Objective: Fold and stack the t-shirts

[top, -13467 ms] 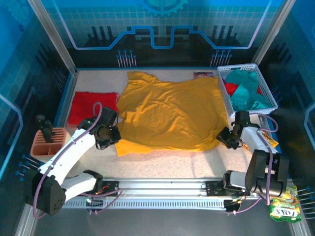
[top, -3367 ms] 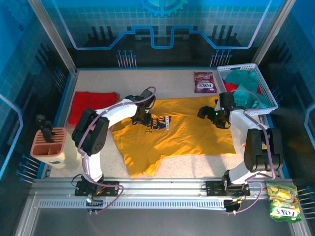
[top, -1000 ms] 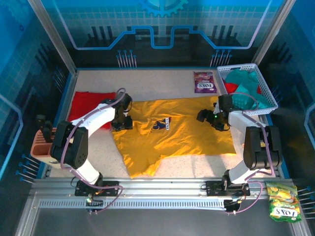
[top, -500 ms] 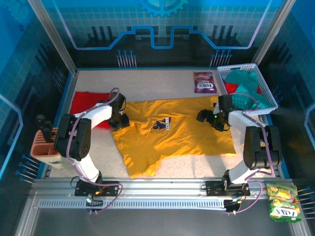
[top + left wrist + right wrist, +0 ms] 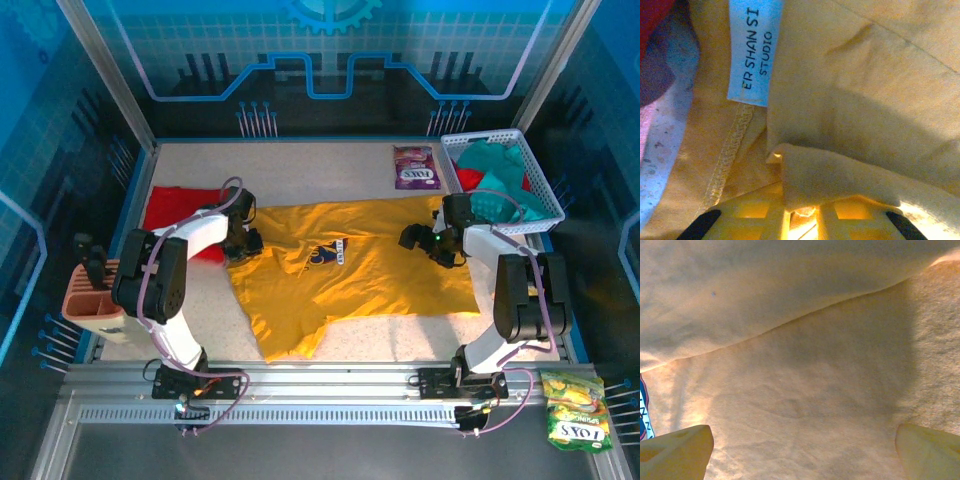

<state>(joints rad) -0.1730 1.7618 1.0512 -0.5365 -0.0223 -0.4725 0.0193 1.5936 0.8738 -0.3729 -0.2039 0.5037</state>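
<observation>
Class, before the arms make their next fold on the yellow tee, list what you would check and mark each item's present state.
1. Left gripper pinching a fold of the yellow t-shirt: ok.
2. Right gripper gripping cloth: not ok, fingers open over it.
3. The yellow t-shirt lies flat: not ok, near-left part rumpled.
4. Red t-shirt outside the left pinch: ok.

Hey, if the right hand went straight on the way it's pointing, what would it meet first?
The yellow t-shirt; the right hand points straight at its cloth, though the gap is unclear.
</observation>
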